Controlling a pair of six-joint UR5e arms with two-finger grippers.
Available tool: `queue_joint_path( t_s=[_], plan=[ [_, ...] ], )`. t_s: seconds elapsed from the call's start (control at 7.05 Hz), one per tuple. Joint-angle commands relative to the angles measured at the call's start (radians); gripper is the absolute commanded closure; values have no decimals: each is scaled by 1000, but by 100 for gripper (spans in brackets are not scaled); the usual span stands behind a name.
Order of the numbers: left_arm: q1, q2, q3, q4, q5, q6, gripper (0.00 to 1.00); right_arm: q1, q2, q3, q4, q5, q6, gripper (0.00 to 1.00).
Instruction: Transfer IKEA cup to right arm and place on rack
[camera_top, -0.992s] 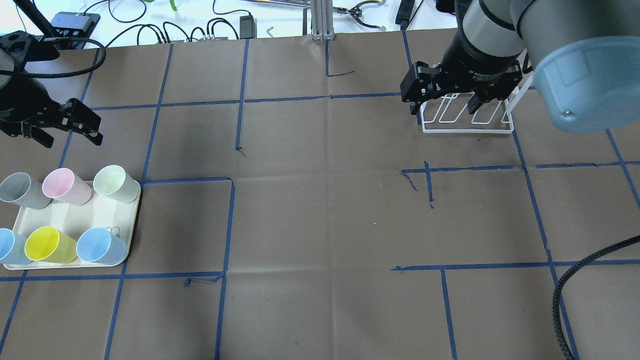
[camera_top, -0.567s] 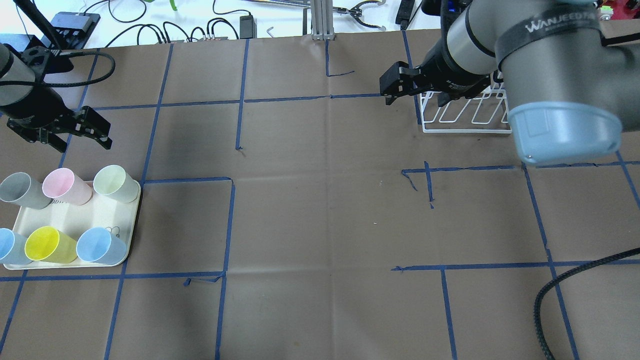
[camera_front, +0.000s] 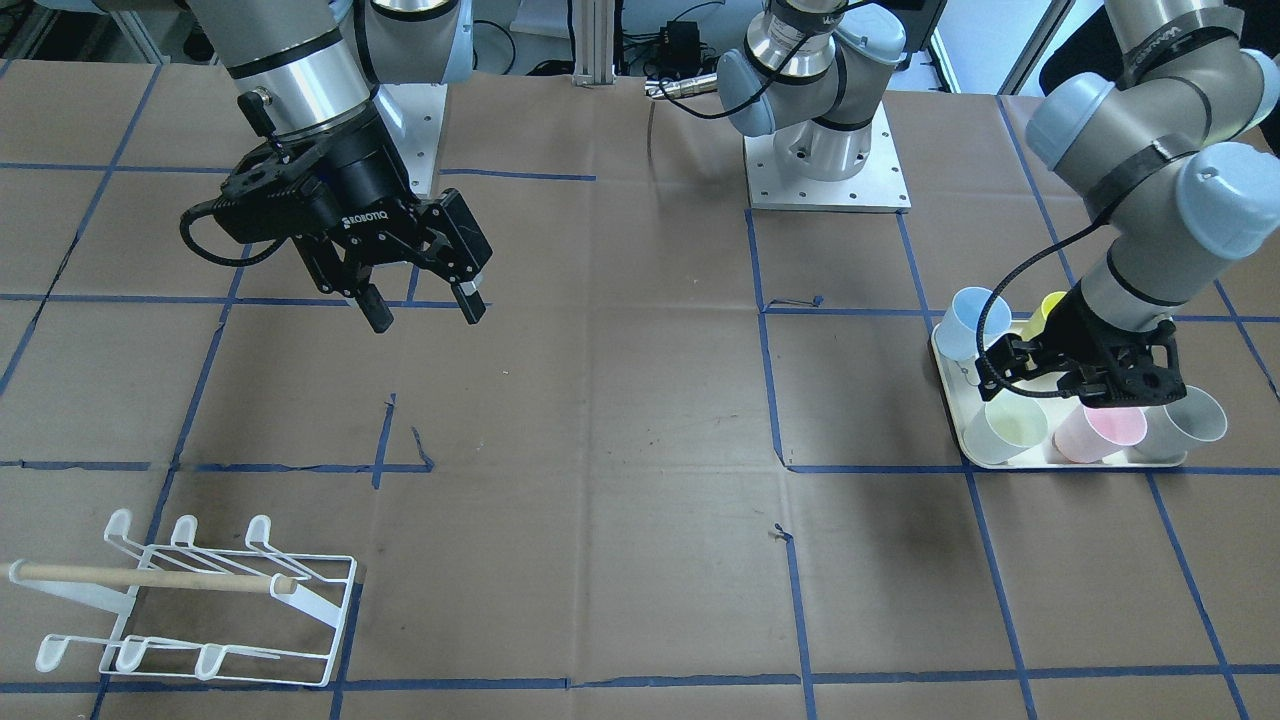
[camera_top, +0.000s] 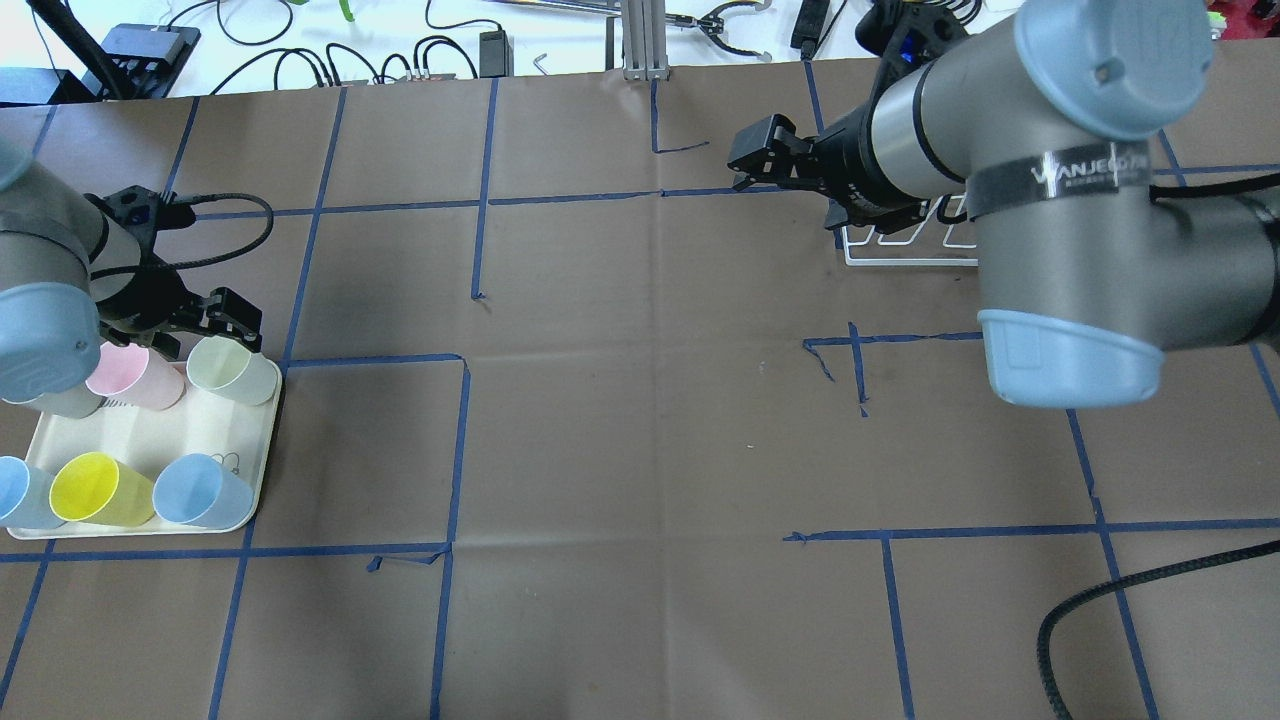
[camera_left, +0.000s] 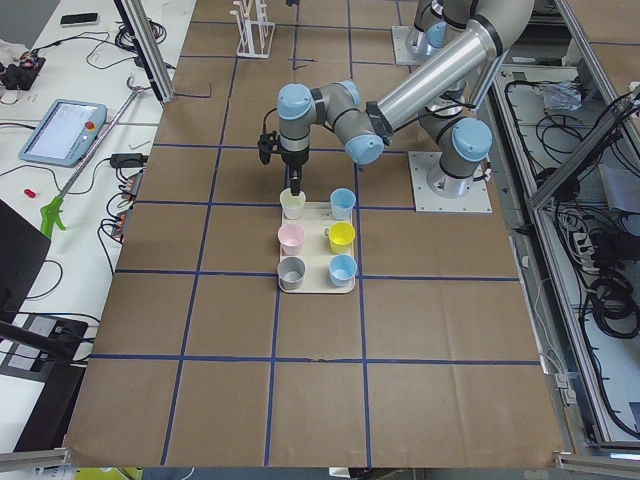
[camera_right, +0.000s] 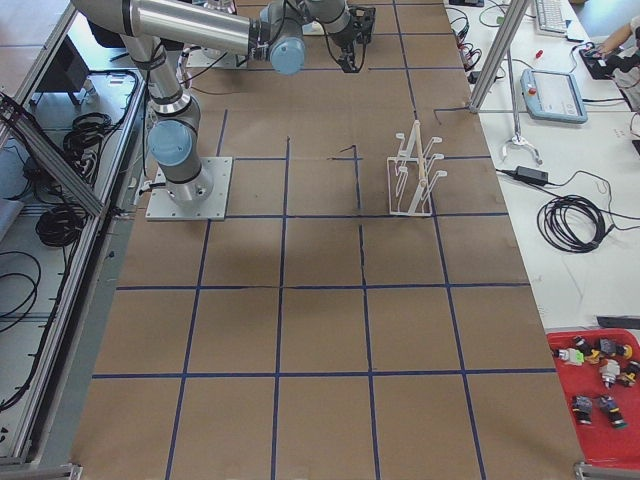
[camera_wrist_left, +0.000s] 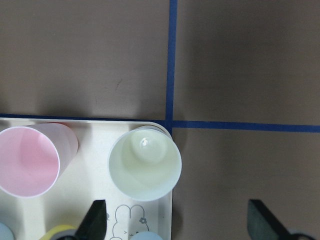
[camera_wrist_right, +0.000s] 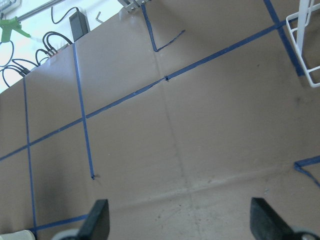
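Pale-green IKEA cup (camera_wrist_left: 145, 162) stands upright, mouth up, on tray (camera_wrist_left: 70, 205) by worktop's left edge, just under left hand (camera_top: 203, 340) (released, empty), slightly off-centre; right hand (camera_front: 425, 315), also released, is well apart, so L is nearer.

Robotics laboratory: left arm (camera_front: 1140, 200) and right arm (camera_front: 300, 60) bolted to tape-gridded table (camera_front: 640, 420); teach pendant (camera_left: 62, 130) and loose cables (camera_right: 572, 222) alongside.
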Motion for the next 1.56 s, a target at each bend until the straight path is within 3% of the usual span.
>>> queue_joint_path(
  t_s=[0.0,0.14,0.28,0.43,0.57,0.71,0.85,0.99,1.28,1.42],
  plan=[
    [-4,-58,-45,71,3,-4,1,0,-3,153,-328,99,245,0],
    [-4,-70,-52,96,9,-1,1,0,4,198,-506,127,303,0],
    [-6,-60,-50,96,11,8,1,3,-1,215,-587,132,354,0],
    [-6,-66,-46,96,11,8,1,6,-6,239,-592,186,482,0],
    [-4,-55,-38,90,9,16,25,6,-24,247,-603,239,581,0],
    [-4,-50,-38,82,9,13,61,6,-50,253,-615,235,589,0],
    [-4,-52,-35,82,9,14,83,6,-68,275,-615,219,591,0],
    [-4,-52,-35,84,9,14,99,6,-78,307,-638,174,595,0],
    [-1,-37,-6,64,9,17,100,6,-62,353,-817,172,600,0],
    [-1,-8,29,-11,11,22,100,6,-62,353,-817,170,599,0]
  ],
)
